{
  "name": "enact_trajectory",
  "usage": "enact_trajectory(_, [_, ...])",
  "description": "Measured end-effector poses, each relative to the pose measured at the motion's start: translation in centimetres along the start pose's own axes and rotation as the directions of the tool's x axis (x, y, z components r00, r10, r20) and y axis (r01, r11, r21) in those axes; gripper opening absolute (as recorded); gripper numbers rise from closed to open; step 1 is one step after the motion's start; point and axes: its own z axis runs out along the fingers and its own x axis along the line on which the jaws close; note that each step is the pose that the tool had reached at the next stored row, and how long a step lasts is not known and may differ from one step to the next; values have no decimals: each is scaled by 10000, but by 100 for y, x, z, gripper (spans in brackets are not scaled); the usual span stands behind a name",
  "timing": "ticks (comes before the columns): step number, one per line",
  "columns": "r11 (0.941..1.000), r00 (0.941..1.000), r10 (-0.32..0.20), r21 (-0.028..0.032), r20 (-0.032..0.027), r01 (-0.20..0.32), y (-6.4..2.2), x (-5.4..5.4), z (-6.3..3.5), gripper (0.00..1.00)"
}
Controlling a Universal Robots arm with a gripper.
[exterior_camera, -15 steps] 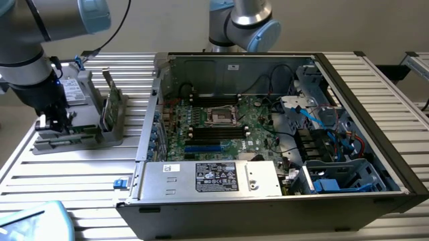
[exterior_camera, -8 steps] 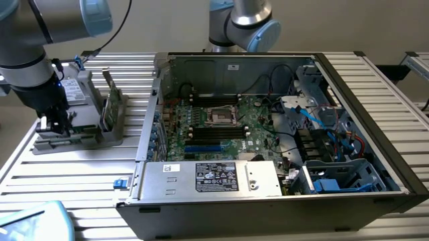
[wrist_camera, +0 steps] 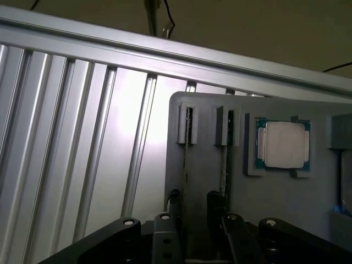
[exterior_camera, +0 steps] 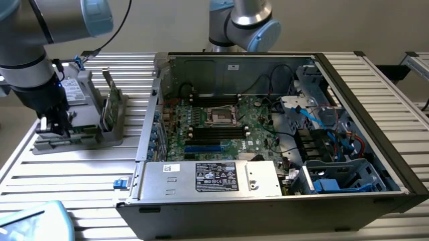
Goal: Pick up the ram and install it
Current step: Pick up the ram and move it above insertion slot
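Seen edge-on in the wrist view, the ram (wrist_camera: 185, 159) is a thin green stick standing in a slot of the grey holder (wrist_camera: 209, 181). It runs down between my gripper's two dark fingers (wrist_camera: 175, 201). The gripper (wrist_camera: 194, 199) is open, its jaws apart on either side of the stick with gaps showing. A second thin stick (wrist_camera: 225, 159) stands in the neighbouring slot, just outside one finger. In the exterior view the gripper (exterior_camera: 57, 128) is low over the holder (exterior_camera: 100, 136) at the exterior view's left, beside the open computer case (exterior_camera: 268, 130).
A square silver processor chip (wrist_camera: 280, 144) lies in a recess of the holder. Taller green cards (exterior_camera: 108, 103) stand upright in the holder. The motherboard (exterior_camera: 221, 125) lies inside the case, with a power supply (exterior_camera: 211, 178) at its front. A second arm (exterior_camera: 244, 22) stands behind the case.
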Motion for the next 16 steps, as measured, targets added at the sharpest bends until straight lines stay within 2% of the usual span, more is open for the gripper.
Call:
enact_trajectory(7, [10000, 10000, -25, -1, -7, 25, -58, 56, 7, 33])
enact_trajectory(16, [10000, 10000, -53, -4, -11, 53, -87, 69, 156, 33])
